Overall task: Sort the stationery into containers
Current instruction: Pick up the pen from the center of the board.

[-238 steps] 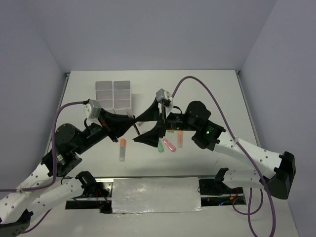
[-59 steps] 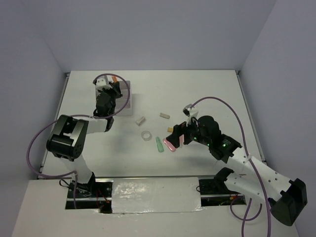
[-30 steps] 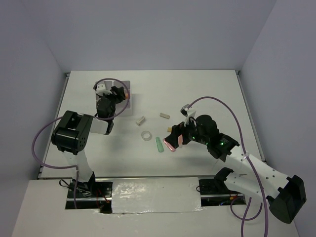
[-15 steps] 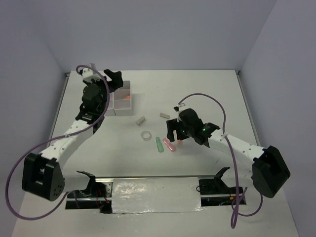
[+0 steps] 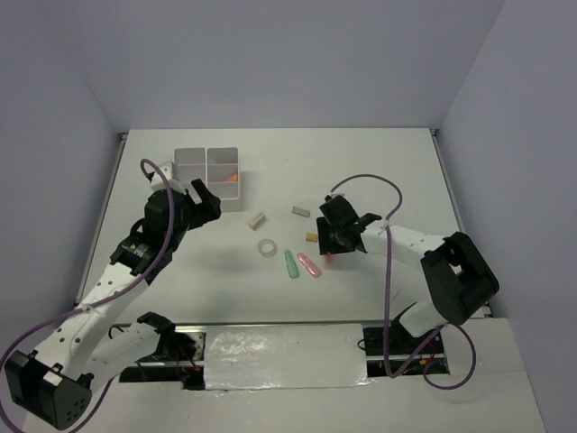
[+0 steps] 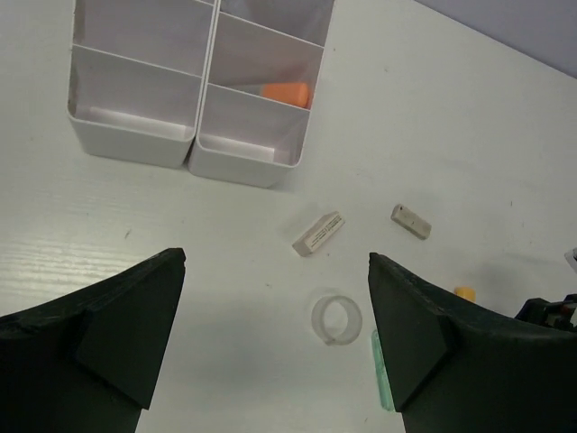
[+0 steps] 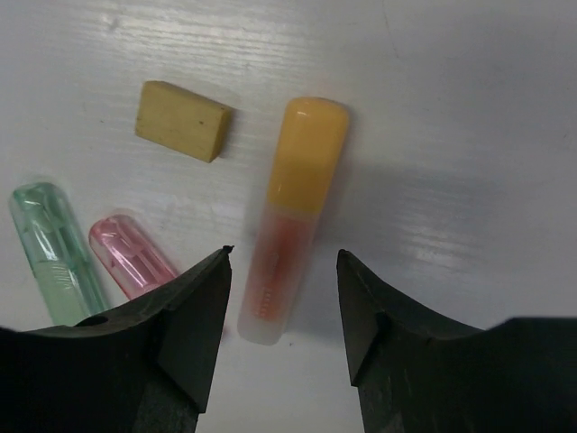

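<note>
**Table** (image 5: pixel 388 171): white and flat; everything listed below sits on it.

**Box** (image 6: pixel 236 171): white, six compartments in two columns, at the far left. A stored marker (image 6: pixel 284 92), orange, lies in the middle compartment of the right-hand column. The two nearest compartments show pale strips (objects or glare, you cannot tell).

**Left gripper** (image 6: pixel 275 266): fingers spread wide with nothing between them, hanging over bare table on the near side of the box.

**Right gripper** (image 7: pixel 281 271): low over the table with jaws apart, one on each side of the orange marker (image 7: pixel 293 207). Table shows between finger and barrel, so it is not clamped.

**Orange marker**: lies flat, right of centre. It is probably light, stiff and smooth, so expect it to roll or slip. Take it across the barrel near its middle, not on the rounded cap.

**Green marker** (image 7: pixel 50 248) and **pink marker** (image 7: pixel 135 257): side by side, just beside the orange one.

**Tape ring** (image 6: pixel 336 317): clear, lying flat near the table's middle. It is likely slippery, so pinch its wall.

**Blocks**: one yellowish block (image 7: pixel 183 120) near the orange cap, and two beige blocks (image 6: pixel 318 234) beyond the ring.
</note>
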